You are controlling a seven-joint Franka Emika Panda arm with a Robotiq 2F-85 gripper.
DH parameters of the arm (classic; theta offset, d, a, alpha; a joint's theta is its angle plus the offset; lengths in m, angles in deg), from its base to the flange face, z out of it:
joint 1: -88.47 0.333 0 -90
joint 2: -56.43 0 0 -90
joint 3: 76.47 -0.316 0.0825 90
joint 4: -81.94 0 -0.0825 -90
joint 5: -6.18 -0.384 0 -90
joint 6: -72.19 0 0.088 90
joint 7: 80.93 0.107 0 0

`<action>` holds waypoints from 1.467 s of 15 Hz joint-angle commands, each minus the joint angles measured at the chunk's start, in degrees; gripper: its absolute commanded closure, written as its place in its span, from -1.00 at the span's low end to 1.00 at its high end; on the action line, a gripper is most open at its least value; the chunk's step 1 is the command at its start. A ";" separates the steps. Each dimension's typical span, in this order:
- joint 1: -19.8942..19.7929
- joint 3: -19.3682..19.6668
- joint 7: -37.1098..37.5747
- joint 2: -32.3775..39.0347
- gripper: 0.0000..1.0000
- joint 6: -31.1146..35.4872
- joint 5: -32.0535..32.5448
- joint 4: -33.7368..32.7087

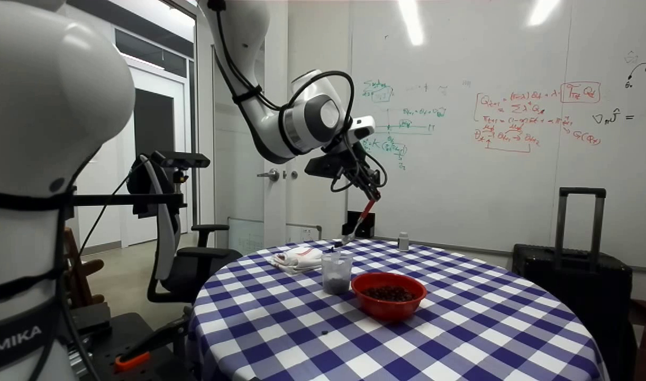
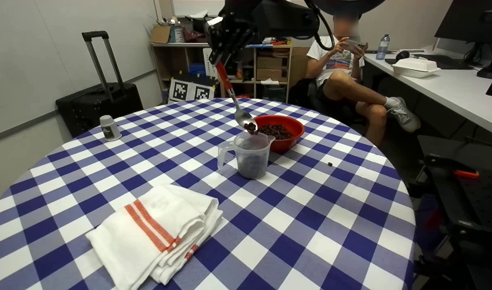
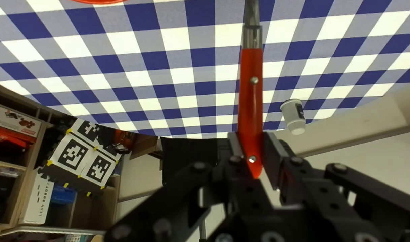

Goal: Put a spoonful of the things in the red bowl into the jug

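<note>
My gripper [image 3: 251, 139] is shut on the red handle of a metal spoon [image 3: 251, 84]. In an exterior view the spoon [image 2: 229, 86] slants downward, with several dark beans [image 2: 250, 127] at its tip, just above the mouth of the clear jug [image 2: 252, 159]. In an exterior view the spoon [image 1: 364, 211] also reaches down to over the jug [image 1: 337, 275]. The jug stands upright, with something greyish in its lower part. The red bowl [image 1: 389, 309] [image 2: 296, 131] of dark beans stands beside the jug. It also shows behind the jug. Only its edge [image 3: 99, 1] shows in the wrist view.
A folded white cloth [image 2: 157, 229] with red stripes lies near the jug. A small grey bottle [image 2: 110, 128] stands near the table's edge. A loose dark bean [image 2: 330, 164] lies on the checkered tablecloth [image 2: 310, 241]. A person [image 2: 338, 64] sits behind the table.
</note>
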 commanded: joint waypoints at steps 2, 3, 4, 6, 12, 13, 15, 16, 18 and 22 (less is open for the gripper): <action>11.39 11.82 3.69 4.23 0.90 3.95 -1.40 1.22; 13.81 14.36 4.27 5.52 0.90 4.79 -1.96 1.46; 15.91 16.49 4.79 6.57 0.90 5.49 -2.53 1.81; 19.17 19.45 5.45 8.07 0.90 5.86 -3.56 2.44; 23.32 22.57 4.16 7.19 0.90 2.97 -4.01 3.66; 22.78 21.05 -2.48 6.37 0.90 2.77 -9.89 3.62; 20.62 19.56 -9.15 2.89 0.90 0.70 -9.87 3.60; 19.62 19.43 -11.76 2.37 0.90 -0.28 -9.86 3.45; 17.59 20.83 -14.50 1.17 0.90 -3.82 -3.87 3.08; 11.66 21.91 -23.92 -0.45 0.90 -11.94 2.34 1.60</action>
